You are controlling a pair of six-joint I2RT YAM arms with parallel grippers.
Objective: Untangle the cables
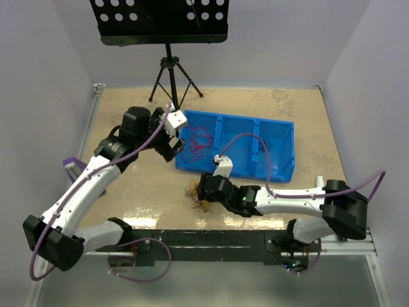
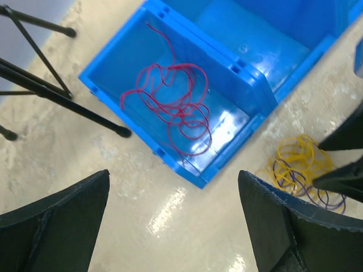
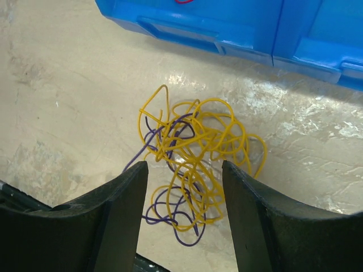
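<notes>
Left claw: the left claw [image 2: 173, 181] is spread wide and holding nothing, hanging over the near corner of the blue bin [image 2: 227, 62].
Right claw: the right claw [image 3: 184, 170] is partly spread and empty, its fingers either side of the tangle on the table [image 3: 68, 85]. I can't tell whether they touch it.
Red wire: the red wire [image 2: 181, 107] lies loose and curly in the bin's end compartment, on its own.
Tangle: the yellow wire [image 3: 210, 136] and the purple wire [image 3: 164, 212] are knotted together on the table, just in front of the bin wall.
Risk, double pinch: closing here likely catches both colours at once, because the loops overlap right between the fingers. A pull would then tighten the knot, not free it.
Risk, drag: these wires are light and springy. Lift one strand and the whole clump may ride up with it unless something pins the rest.
Risk, slip: a thin strand could slide out of the fingers and spring back.
Risk, bin: the tangle sits close to the wall, so a sideways tug could snag loops on the rim.
Risk, crowding: the two claws are near each other by that corner, so the left reaching in to help could bump the right.
</notes>
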